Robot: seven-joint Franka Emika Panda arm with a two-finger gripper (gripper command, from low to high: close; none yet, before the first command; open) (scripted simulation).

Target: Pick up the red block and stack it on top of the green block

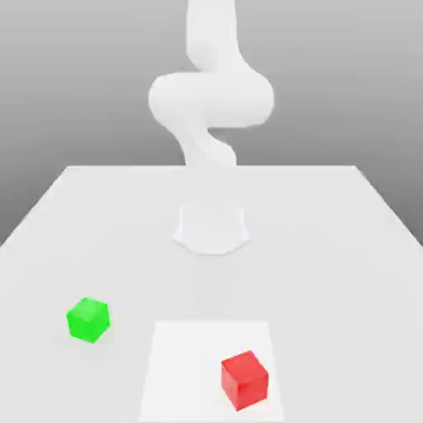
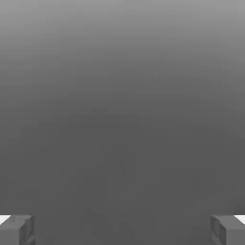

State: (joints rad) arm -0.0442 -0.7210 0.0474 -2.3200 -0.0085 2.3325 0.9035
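Red block (image 1: 244, 379) near table's (image 1: 347, 223) front edge, toward exterior view's right; green block (image 1: 87, 320) well apart toward its left. Claw (image 2: 122, 229) spread wide, empty, nothing between fingertips (image 2: 16, 228); a reach to the red block needed first.

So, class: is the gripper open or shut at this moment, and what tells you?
Open. In the hand view the gripper has its two fingertips standing far apart at opposite edges, with nothing between them.

I see flat, even, bright light washing the white table (image 1: 74, 215) pale; shadows are barely there, edges look soft, no glare.
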